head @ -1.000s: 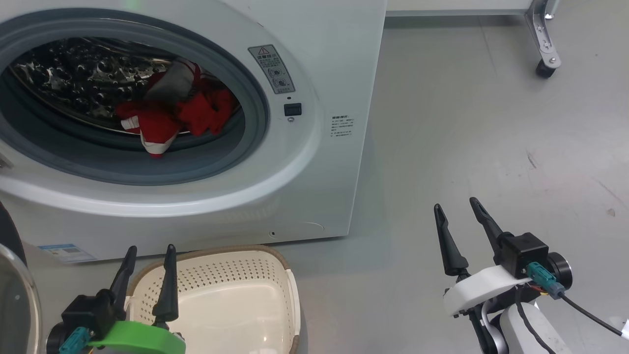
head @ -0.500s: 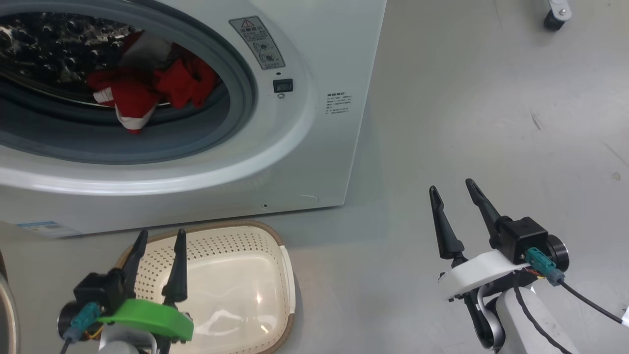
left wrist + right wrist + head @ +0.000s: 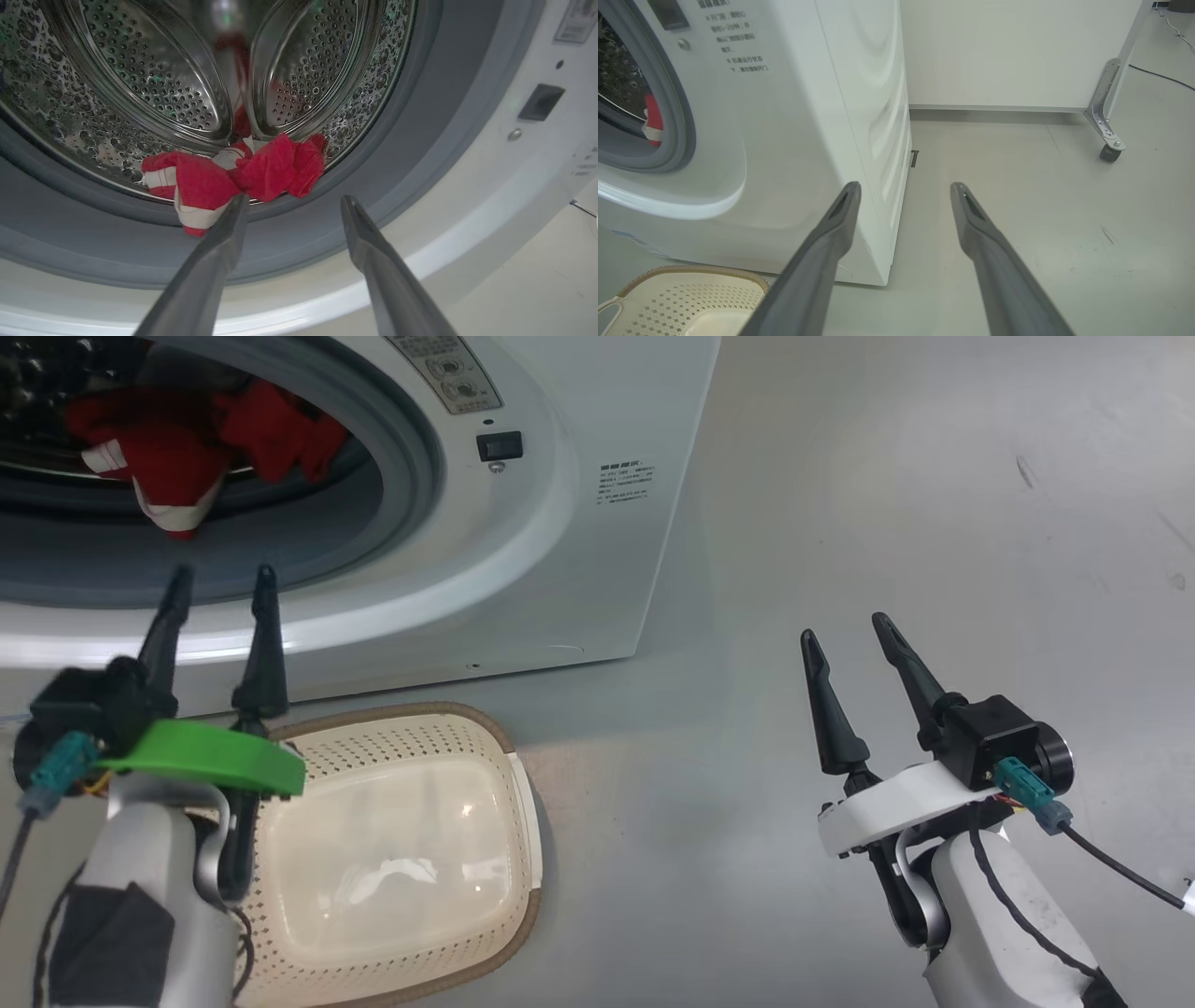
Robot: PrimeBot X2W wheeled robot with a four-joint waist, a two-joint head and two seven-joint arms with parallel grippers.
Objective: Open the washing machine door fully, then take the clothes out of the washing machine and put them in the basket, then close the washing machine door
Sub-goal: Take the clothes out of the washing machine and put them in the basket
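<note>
The white washing machine (image 3: 579, 523) stands at the upper left, its grey-ringed port uncovered; the washing machine door is out of view. The red clothes (image 3: 159, 439) with white bands lie at the drum's front lip, one piece hanging over it. My left gripper (image 3: 221, 577) is open just below the port and in front of it, above the basket's far end. In the left wrist view its fingers (image 3: 294, 199) point at the clothes (image 3: 233, 172), a short way off. The cream basket (image 3: 420, 747) sits on the floor before the machine. My right gripper (image 3: 843, 627) hangs open over bare floor to the right.
A black latch socket (image 3: 499, 446) sits on the machine's front, right of the port. In the right wrist view, a metal leg with a caster (image 3: 1108, 140) stands at the far right by a white panel, and the basket (image 3: 682, 289) shows at the lower left. Grey floor lies to the machine's right.
The head camera has tipped down, so the whole picture has shifted up. My left gripper has moved from over the basket toward the port. The right gripper has sunk a little.
</note>
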